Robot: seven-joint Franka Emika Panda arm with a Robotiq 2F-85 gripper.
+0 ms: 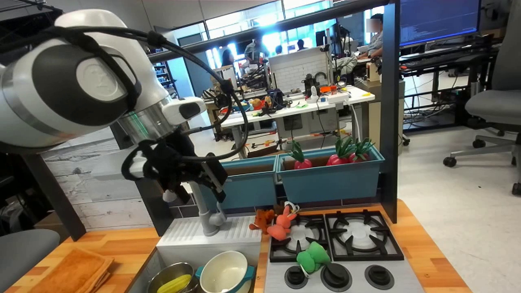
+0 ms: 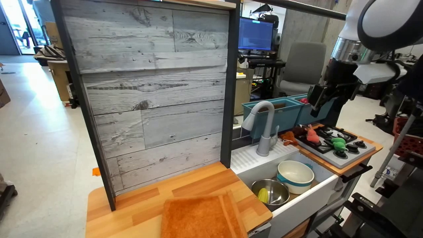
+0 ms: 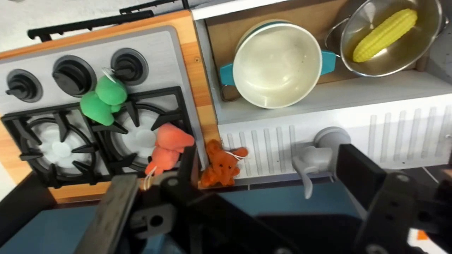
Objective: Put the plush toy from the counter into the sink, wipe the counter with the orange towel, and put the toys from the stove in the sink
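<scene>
Yellow corn cob (image 3: 385,35) lies in the steel pot (image 3: 420,53) inside the sink (image 2: 304,210), but your first step is not done: the orange plush toy still lies between sink and stove. On the stove (image 3: 61,150), the green toy (image 3: 102,102) and the red-orange toy (image 3: 167,146) lie exposed, the green one reaching in among the knobs (image 3: 128,67), so that last step is left to you. The orange towel (image 2: 201,218) lies folded on the counter (image 2: 198,185), and you cannot tell from here whether the wiping is finished. Your step in hand is probably picking up the orange plush toy beside the stove. For the wipe, swing across the sink and come down on a fold of the cloth; for the toys, shift toward the stove and centre over the red-orange one. Your gripper (image 3: 272,165) hangs above the sink's back ledge (image 3: 261,148) near the faucet (image 3: 332,137), its jaws spread wide and holding nothing, with the yellow corn cob well apart from them.
</scene>
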